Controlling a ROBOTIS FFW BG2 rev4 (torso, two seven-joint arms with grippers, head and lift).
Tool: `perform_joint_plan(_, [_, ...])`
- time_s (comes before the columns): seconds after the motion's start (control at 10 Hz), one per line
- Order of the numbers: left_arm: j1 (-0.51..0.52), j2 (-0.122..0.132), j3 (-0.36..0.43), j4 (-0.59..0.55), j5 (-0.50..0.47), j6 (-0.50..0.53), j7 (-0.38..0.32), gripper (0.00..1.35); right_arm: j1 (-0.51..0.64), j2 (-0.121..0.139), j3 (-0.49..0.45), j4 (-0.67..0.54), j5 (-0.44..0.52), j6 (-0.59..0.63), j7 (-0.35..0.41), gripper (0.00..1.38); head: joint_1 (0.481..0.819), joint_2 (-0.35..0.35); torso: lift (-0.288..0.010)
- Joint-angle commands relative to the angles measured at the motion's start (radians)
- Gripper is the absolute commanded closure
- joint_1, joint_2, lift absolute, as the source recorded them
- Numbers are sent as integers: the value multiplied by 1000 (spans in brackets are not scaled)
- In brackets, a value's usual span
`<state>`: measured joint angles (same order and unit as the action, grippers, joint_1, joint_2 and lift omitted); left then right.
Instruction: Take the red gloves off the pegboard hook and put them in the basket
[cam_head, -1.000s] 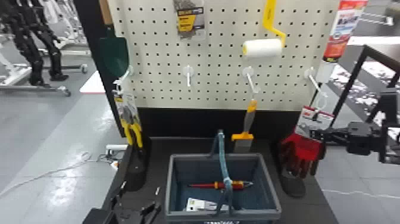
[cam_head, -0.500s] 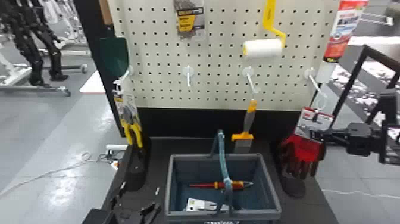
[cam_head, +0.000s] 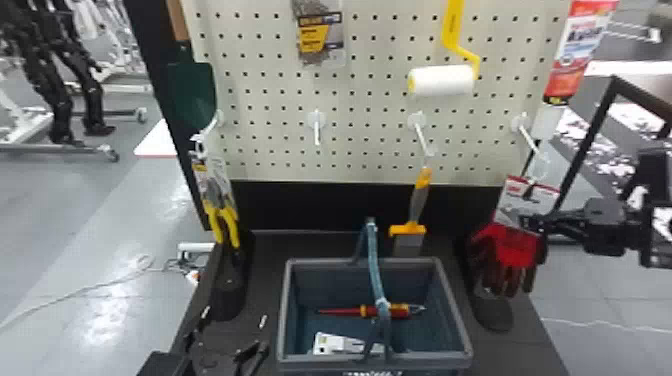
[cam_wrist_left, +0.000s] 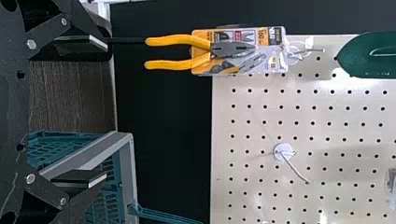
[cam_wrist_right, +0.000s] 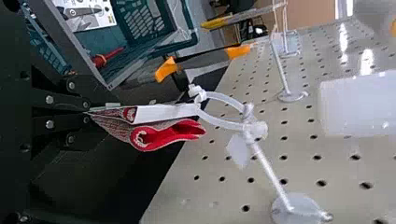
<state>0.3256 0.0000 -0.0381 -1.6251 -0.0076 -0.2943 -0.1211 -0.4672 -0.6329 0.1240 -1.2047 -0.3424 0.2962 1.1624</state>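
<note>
Clamps the right pincer (cam_head: 531, 220) on the red gloves (cam_head: 515, 252), beyond the basket's (cam_head: 284, 310) right side. Has them hanging by a plastic loop (cam_wrist_right: 224, 122) from the pegboard hook (cam_head: 530, 137). Holds the left pincer (cam_head: 234, 324) spread apart, left of the basket.

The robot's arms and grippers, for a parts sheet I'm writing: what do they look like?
The left gripper is black, with flat angular links, round silvery screw heads and pale-edged jaws. The right gripper is black too, with similar screw heads. The right arm looks black and blocky.
</note>
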Motion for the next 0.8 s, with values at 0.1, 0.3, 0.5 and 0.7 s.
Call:
perform_joint_plan(0.1, [7, -3, 4, -6, -2, 0, 0, 320, 50, -13, -93, -164, 72, 40, 5, 1283, 549, 0, -100])
perform_joint_plan(0.3, [7, -3, 3, -7, -2, 0, 0, 320, 159, -5, -187, -308, 94, 109, 3, 1283, 549, 0, -100])
perform_joint_plan(0.5, [18, -3, 7, -9, -3, 0, 0, 320, 265, 70, -268, -427, 98, 181, -9, 1283, 549, 0, -100])
perform_joint_plan(0.7, [12, -3, 6, -9, -3, 1, 0, 320, 282, 144, -242, -463, 80, 199, -9, 1283, 549, 0, -100])
